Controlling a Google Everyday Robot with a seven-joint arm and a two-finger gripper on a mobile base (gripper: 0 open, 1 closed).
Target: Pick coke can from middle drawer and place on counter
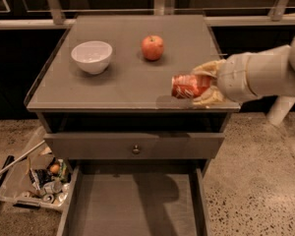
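Note:
The red coke can (188, 86) lies on its side in my gripper (202, 84), held a little above the front right part of the grey counter (128, 77). The gripper's yellowish fingers (209, 68) are shut on the can from above and below, and the white arm reaches in from the right. The middle drawer (132, 205) stands pulled out below, its flat grey floor bare. A shadow of the can falls on the counter near its front edge.
A white bowl (92, 56) stands on the counter's left half and a red-orange apple (153, 47) at its back middle. A closed drawer front with a round knob (135, 149) sits above the open drawer. A clear bin of clutter (37, 181) lies on the floor at left.

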